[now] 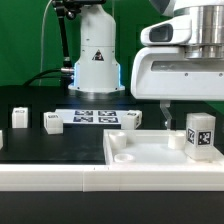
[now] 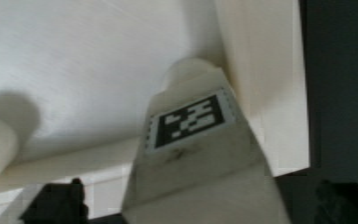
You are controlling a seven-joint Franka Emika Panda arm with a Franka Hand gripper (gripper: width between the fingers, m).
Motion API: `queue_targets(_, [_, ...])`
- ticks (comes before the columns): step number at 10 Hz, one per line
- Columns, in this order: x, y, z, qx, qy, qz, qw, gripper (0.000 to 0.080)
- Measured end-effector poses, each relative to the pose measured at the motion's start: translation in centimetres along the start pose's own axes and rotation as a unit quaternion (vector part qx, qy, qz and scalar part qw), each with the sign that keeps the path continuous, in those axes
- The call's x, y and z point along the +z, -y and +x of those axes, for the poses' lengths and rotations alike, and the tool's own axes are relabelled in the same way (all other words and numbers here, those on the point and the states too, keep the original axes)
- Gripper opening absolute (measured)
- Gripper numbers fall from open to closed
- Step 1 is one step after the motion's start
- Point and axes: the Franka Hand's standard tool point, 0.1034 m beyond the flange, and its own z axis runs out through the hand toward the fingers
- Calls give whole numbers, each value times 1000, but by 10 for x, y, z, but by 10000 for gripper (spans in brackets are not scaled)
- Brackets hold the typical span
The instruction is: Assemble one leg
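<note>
1. The leg (image 1: pixel 200 135) is standing upright on the white tray-like top (image 1: pixel 140 152), near its corner at the exterior view's right. It is looking placed, but I cannot tell whether it is fully seated.
2. The claw (image 2: pixel 202 204) is hanging spread, one finger on either side of the leg, pinching nothing.
3. No writing is showing that can be read. Only square black-and-white tags are appearing, on the leg, on the other white blocks and on the marker board (image 1: pixel 95 117).

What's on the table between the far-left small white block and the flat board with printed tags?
Another small white block stands there, apart from both the far-left block and the marker board; the exterior view shows it.
</note>
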Motion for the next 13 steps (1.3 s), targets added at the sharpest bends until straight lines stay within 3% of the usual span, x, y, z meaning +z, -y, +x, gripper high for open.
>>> queue_targets(4, [0,-1,0,-170,-2,-14,985,649])
queue_targets(7, [0,1,0,-178,-4,-15,984,649])
queue_targets(9, [0,1,0,-175,-4,-15,984,397])
queue_targets(10, [0,1,0,-167,-4,-15,986,397])
queue_targets(11, [0,0,0,-160,-4,-15,987,289])
queue_targets(13, [0,1,0,-92,-4,-13,996,289])
